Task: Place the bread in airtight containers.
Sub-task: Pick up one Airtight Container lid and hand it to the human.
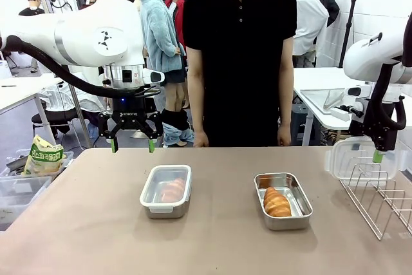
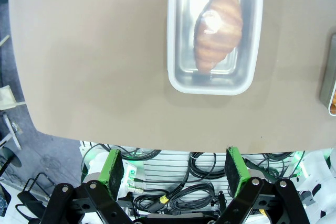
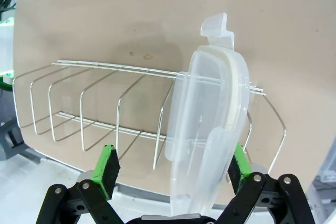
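Front view: the desk point(image 1: 96, 223) has a plain tan matte top. A lidded steel container point(image 1: 166, 190) sits left of centre with a roll dimly visible through its translucent lid. An open steel container point(image 1: 282, 200) sits right of centre and holds a golden croissant roll point(image 1: 277, 202). A wire rack point(image 1: 380, 194) stands at the desk's right edge with a clear plastic lid point(image 1: 351, 156) leaning in it. The left end effector point(image 1: 133, 144) hangs above the near edge of the desk, left of centre, fingers apart, gripping nothing. The right end effector point(image 1: 378, 154) hangs over the rack; only one green pad shows. A person in a black shirt point(image 1: 239, 43) stands at the far side, hands down. Behind are white tables and a bag point(image 1: 44, 156) on bins at the left. Left wrist view: the fingers point(image 2: 112, 167) stand apart over the desk edge and cables; the lidded container point(image 2: 215, 32) lies ahead with its bread point(image 2: 218, 29) under the lid. Right wrist view: the fingers point(image 3: 106, 164) stand apart on either side of the lid point(image 3: 207, 129), which stands upright in the rack point(image 3: 94, 108); contact cannot be told.
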Robot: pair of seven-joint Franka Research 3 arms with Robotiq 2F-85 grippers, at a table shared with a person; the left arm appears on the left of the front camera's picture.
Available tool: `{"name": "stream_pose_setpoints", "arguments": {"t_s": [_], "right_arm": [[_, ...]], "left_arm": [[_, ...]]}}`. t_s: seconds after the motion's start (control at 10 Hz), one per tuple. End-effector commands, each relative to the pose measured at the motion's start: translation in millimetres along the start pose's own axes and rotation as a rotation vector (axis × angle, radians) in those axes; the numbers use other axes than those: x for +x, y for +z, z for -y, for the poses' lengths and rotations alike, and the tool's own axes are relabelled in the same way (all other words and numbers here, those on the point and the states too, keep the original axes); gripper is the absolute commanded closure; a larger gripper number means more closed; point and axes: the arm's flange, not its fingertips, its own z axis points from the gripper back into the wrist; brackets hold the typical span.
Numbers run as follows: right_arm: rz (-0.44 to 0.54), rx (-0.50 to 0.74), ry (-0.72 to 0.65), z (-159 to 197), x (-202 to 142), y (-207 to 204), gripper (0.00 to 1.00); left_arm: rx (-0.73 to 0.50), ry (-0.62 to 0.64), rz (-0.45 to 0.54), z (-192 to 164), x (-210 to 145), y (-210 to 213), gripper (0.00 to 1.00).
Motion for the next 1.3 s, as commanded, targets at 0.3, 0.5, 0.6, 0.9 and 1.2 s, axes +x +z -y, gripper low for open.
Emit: {"name": "stream_pose_setpoints", "arguments": {"t_s": [0.3,0.5,0.6,0.9,1.2], "right_arm": [[0.000,-0.048,-0.012,-6.4,3.0,0.6,0.64],[0.005,-0.053,-0.009,-7.7,3.5,5.1,0.99],[0.002,-0.056,-0.007,-8.5,4.9,7.7,1.00],[0.006,-0.049,-0.004,-8.7,6.1,9.2,1.00],[0.031,-0.038,0.012,-13.0,9.2,14.3,1.00]], "left_arm": [[0.001,0.002,-0.004,-1.8,-1.3,1.9,0.00],[0.001,0.002,-0.004,-1.8,-1.3,1.9,0.00],[0.001,0.002,-0.004,-1.8,-1.3,1.9,0.00],[0.001,0.002,-0.004,-1.8,-1.3,1.9,0.00],[0.001,0.002,-0.004,-1.8,-1.3,1.9,0.00]]}}
